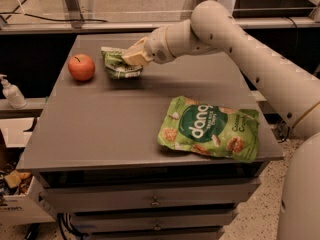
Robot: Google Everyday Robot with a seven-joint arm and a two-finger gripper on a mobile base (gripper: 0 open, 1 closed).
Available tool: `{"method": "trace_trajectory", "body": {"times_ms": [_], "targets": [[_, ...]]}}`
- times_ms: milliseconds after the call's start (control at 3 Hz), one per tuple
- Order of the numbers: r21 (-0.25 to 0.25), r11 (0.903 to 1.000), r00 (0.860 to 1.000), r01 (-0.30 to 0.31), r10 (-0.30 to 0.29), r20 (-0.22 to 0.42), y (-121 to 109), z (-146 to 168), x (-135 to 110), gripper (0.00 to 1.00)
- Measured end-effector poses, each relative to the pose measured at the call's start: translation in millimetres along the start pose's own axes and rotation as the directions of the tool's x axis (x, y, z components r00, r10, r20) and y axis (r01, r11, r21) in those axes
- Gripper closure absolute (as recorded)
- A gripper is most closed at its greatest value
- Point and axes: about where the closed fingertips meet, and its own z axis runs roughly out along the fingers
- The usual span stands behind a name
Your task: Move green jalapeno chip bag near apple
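The green jalapeno chip bag (118, 64) is a small crinkled light-green bag at the back left of the grey table (125, 124). My gripper (134, 55) is shut on the bag's right side and holds it just above or on the tabletop. The apple (81, 67), red-orange with a short stem, sits just left of the bag with a small gap between them. My white arm (240, 44) reaches in from the right.
A large green "dang" bag (209, 129) lies flat at the front right of the table. A white pump bottle (11, 90) stands on a ledge to the left. Drawers (155, 201) are under the tabletop.
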Motion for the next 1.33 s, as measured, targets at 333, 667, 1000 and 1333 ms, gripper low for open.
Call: {"method": "trace_trajectory", "body": {"times_ms": [333, 667, 1000, 1333], "targets": [[-0.096, 0.9953, 1.0, 0.014, -0.012, 0.024, 32, 21, -7, 1.0], [-0.163, 0.9865, 0.999, 0.02, -0.015, 0.031, 54, 39, -9, 1.0], [-0.191, 0.9814, 1.0, 0.019, -0.014, 0.024, 63, 49, -8, 0.82], [-0.192, 0.9813, 1.0, 0.017, -0.013, 0.023, 64, 51, -7, 0.59]]}}
